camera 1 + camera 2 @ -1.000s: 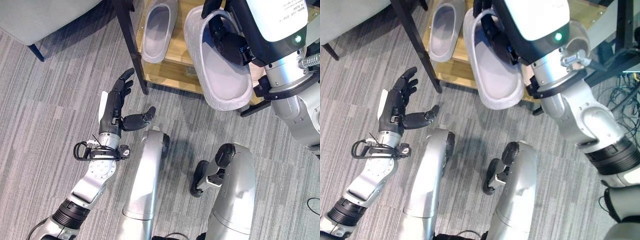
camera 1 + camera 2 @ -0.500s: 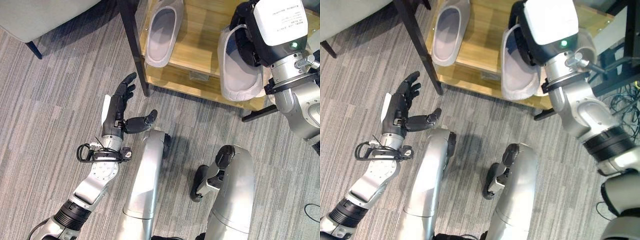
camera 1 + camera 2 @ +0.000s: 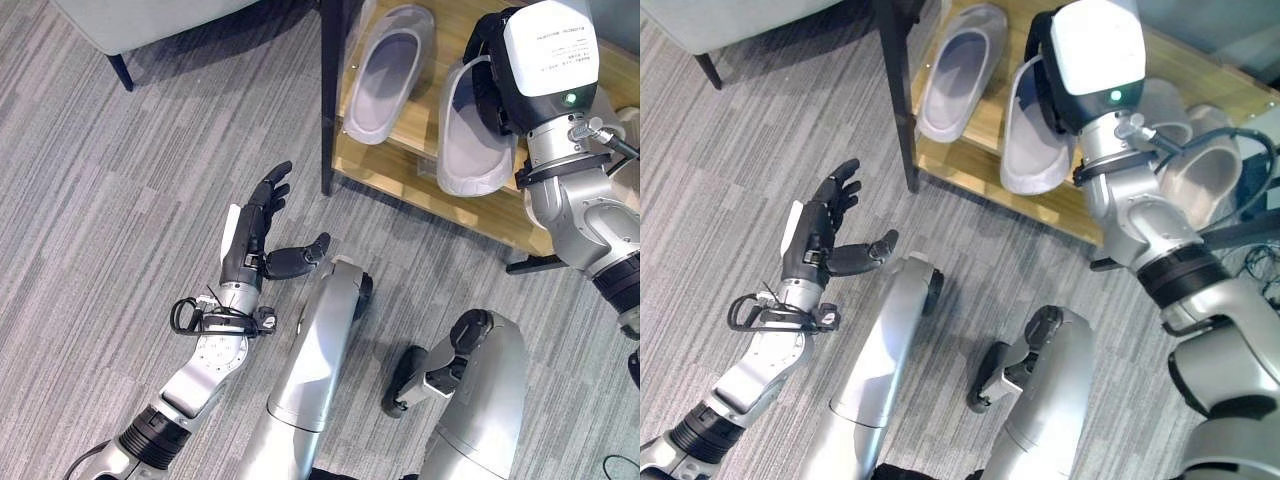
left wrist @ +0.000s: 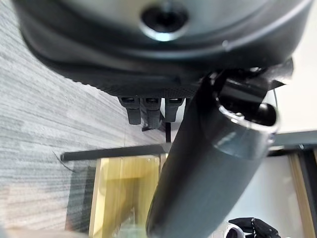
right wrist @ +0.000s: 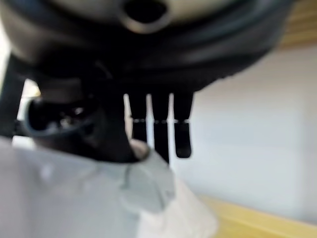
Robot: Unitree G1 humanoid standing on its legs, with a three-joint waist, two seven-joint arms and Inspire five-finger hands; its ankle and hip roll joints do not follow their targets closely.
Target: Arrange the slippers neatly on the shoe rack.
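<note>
A wooden shoe rack [image 3: 400, 178] stands at the top right. One grey slipper [image 3: 385, 75] lies flat on its shelf. To its right, my right hand [image 3: 488, 75] is shut on a second grey slipper [image 3: 470, 140], which stands tilted on its edge over the shelf. In the right wrist view my thumb [image 5: 101, 136] presses on this slipper's rim [image 5: 74, 198], with the fingers [image 5: 158, 126] behind it. My left hand [image 3: 250, 235] hovers open over the carpet, left of the rack, holding nothing.
The rack's black leg [image 3: 330, 95] stands between my left hand and the slippers. A pair of beige slippers [image 3: 1200, 165] sits further right on the shelf. A grey piece of furniture [image 3: 150, 15] on dark legs stands at the top left.
The camera has shifted. My right hand has carried the second slipper away from the camera and down to the shelf beside the first. The left hand stays open.
</note>
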